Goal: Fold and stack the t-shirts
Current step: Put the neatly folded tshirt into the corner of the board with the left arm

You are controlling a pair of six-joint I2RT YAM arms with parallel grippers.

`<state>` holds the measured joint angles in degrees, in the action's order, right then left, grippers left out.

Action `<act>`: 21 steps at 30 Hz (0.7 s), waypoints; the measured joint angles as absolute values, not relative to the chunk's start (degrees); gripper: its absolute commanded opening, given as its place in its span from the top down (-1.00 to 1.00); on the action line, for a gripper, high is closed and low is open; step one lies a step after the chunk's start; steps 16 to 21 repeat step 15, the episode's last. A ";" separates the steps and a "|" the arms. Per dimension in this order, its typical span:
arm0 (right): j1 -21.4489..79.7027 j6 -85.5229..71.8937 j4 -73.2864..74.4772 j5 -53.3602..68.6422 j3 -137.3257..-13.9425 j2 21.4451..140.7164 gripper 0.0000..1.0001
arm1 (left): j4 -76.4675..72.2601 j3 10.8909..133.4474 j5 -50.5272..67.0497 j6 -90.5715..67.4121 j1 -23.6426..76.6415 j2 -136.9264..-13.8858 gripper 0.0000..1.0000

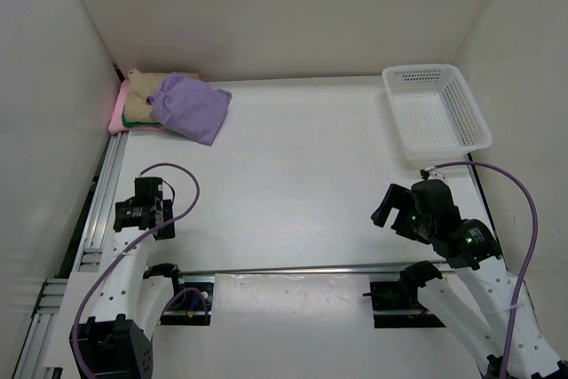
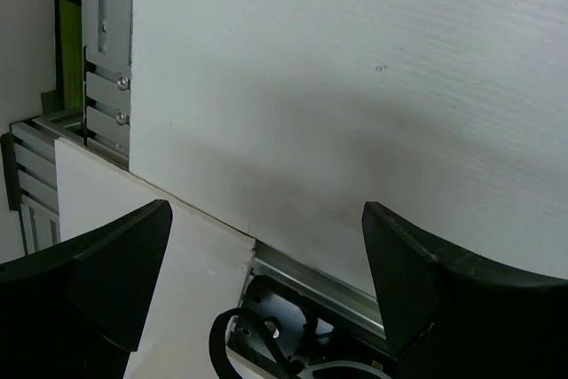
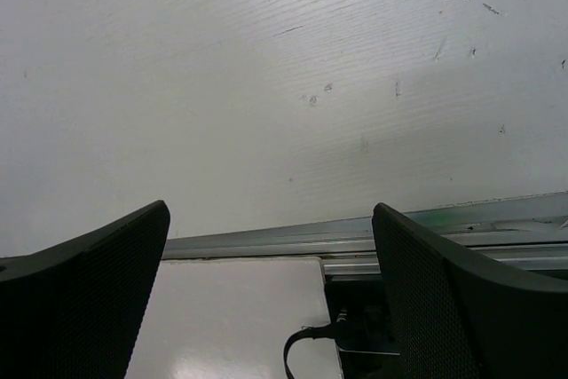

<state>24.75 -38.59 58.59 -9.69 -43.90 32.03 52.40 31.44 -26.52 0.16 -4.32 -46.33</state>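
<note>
The t-shirts lie in a pile in the far left corner. The lavender one (image 1: 191, 106) is on top and hangs off toward the right. Under it are the tan one (image 1: 146, 84), a sliver of the dark green one (image 1: 133, 121) and the pink one (image 1: 118, 113) at the bottom. My left gripper (image 1: 140, 219) (image 2: 266, 210) hangs open over bare table near its base, well in front of the pile. The right gripper (image 1: 395, 215) (image 3: 271, 210) is open too, held up at the near right. Nothing sits between either pair of fingers.
A white mesh basket (image 1: 422, 69) stands at the far right, with nothing in it. A metal rail (image 1: 302, 268) crosses the near edge between the two arm bases. White walls close in the table on the left, back and right.
</note>
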 measured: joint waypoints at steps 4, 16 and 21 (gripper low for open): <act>24.75 -38.61 58.59 -9.19 -43.90 32.03 -0.97 | 54.04 31.20 -26.09 0.16 -4.67 -44.31 -1.00; 24.75 -38.61 58.43 -8.84 -43.90 30.30 -1.00 | 55.51 29.71 -25.87 0.16 -5.32 -42.70 -1.00; 24.75 -38.61 58.43 -8.84 -43.90 30.30 -1.00 | 55.51 29.71 -25.87 0.16 -5.32 -42.70 -1.00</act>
